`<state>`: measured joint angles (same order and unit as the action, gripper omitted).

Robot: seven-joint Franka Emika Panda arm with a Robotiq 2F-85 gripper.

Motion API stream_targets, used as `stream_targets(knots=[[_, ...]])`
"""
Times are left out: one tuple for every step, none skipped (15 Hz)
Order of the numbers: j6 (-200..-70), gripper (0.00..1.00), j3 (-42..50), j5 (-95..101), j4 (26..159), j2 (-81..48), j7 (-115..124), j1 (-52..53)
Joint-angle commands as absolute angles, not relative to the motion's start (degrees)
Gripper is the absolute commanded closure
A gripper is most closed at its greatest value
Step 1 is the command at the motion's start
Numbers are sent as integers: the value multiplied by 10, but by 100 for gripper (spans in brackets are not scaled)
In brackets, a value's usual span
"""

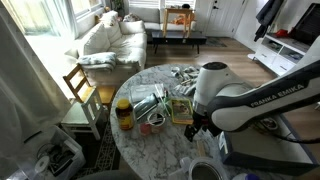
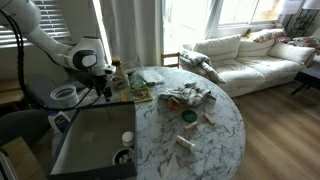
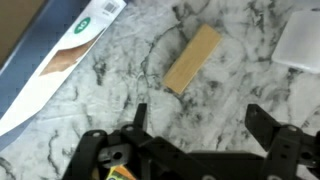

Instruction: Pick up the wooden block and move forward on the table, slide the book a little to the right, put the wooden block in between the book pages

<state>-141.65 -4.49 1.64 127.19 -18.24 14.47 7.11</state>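
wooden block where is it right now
In the wrist view the wooden block lies flat on the marble table, near the centre of the frame, just ahead of the open gripper and not touching it.

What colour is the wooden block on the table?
Pale tan, like light wood. The wooden block shows best in the wrist view.

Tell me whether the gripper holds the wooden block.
No; in the wrist view the wooden block lies flat on the table, apart from the open gripper.
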Motion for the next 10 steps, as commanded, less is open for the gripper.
stream_targets(knots=[[-1397,0,-23,19,1249,-218,184,81],[-1390,0,-18,18,1245,-225,193,82],[-1386,0,-16,13,1243,-230,198,80],[-1381,0,-15,6,1239,-235,204,80],[-1381,0,-18,-6,1237,-240,206,77],[-1380,0,-20,-17,1234,-245,210,75],[-1377,0,-22,-29,1231,-251,211,74],[-1374,4,-25,-44,1228,-255,212,72],[-1373,9,-24,-52,1226,-259,216,72],[-1369,18,-23,-59,1224,-261,219,73]])
